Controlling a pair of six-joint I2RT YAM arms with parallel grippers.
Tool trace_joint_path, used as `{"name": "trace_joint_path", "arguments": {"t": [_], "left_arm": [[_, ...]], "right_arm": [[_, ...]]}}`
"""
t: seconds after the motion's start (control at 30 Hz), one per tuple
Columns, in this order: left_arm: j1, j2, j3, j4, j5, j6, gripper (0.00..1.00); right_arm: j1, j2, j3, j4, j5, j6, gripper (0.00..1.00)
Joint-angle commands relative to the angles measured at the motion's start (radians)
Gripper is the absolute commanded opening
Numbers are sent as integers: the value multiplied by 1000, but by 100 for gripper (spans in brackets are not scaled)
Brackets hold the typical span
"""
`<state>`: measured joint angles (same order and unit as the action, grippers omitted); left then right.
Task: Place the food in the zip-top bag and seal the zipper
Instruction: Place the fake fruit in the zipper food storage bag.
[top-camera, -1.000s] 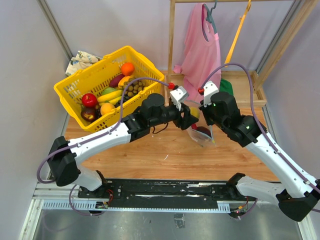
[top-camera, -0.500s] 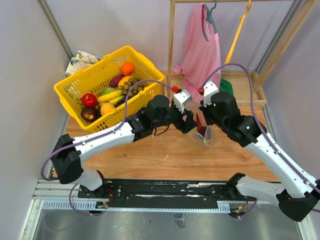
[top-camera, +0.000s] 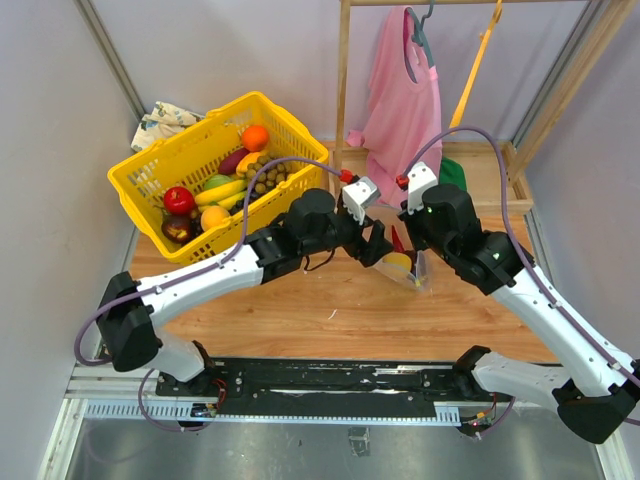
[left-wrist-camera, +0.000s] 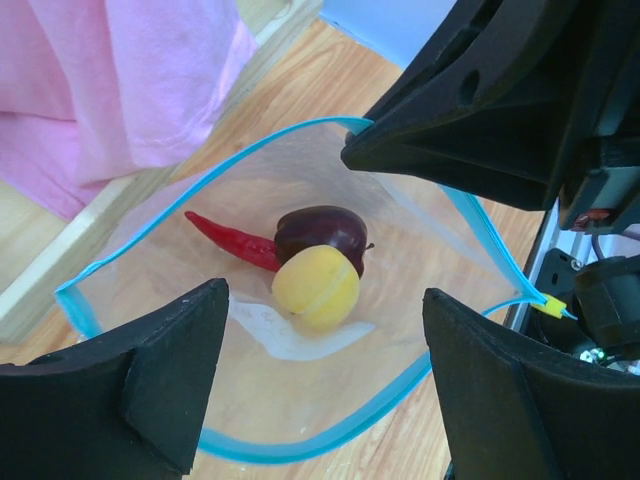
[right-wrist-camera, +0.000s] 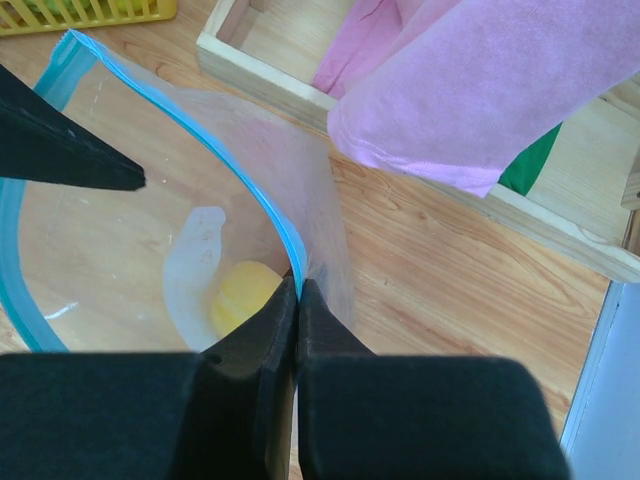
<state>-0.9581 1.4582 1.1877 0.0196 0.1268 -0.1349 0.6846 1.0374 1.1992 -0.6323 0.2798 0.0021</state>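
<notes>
At ten o'clock on the table (top-camera: 300, 312), the yellow basket (top-camera: 150, 160) holds most of the food (top-camera: 215, 190). From its base at seven o'clock, the left arm (top-camera: 200, 280) stretches diagonally toward the centre, wrist tipped down so that the left gripper (top-camera: 379, 246) hangs over the mouth of the zip-top bag (top-camera: 412, 274). Its jaws have spread wide over the past second and hold nothing. A yellow fruit (left-wrist-camera: 315, 290) now lies inside the bag, touching a dark purple fruit (left-wrist-camera: 320, 232) beside a red chili (left-wrist-camera: 228, 238), so we judge one more piece delivered. The zipper (left-wrist-camera: 75, 312) gapes unsealed. At three o'clock of the bag, the right gripper (right-wrist-camera: 297, 290), reaching in from five o'clock, is clamped on the bag's rim, holding the mouth up.
</notes>
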Motion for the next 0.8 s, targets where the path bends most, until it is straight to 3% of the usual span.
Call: {"name": "trace_joint_path", "arguments": {"t": [0.0, 0.3, 0.4, 0.6, 0.77], "left_arm": [[-8, -70, 57, -42, -89, 4, 83], [0, -141, 110, -190, -328, 26, 99], [30, -160, 126, -233, -360, 23, 99], [150, -208, 119, -303, -381, -27, 99], [325, -241, 136, -403, -393, -61, 99]], "right_arm": [[-10, -20, -15, 22, 8, 9, 1], [-10, -17, -30, 21, 46, 7, 1], [-10, -8, -31, 10, 82, 9, 1], [-11, 16, -18, -18, 123, 12, 1], [-12, 12, -21, -14, 110, 10, 1]]}}
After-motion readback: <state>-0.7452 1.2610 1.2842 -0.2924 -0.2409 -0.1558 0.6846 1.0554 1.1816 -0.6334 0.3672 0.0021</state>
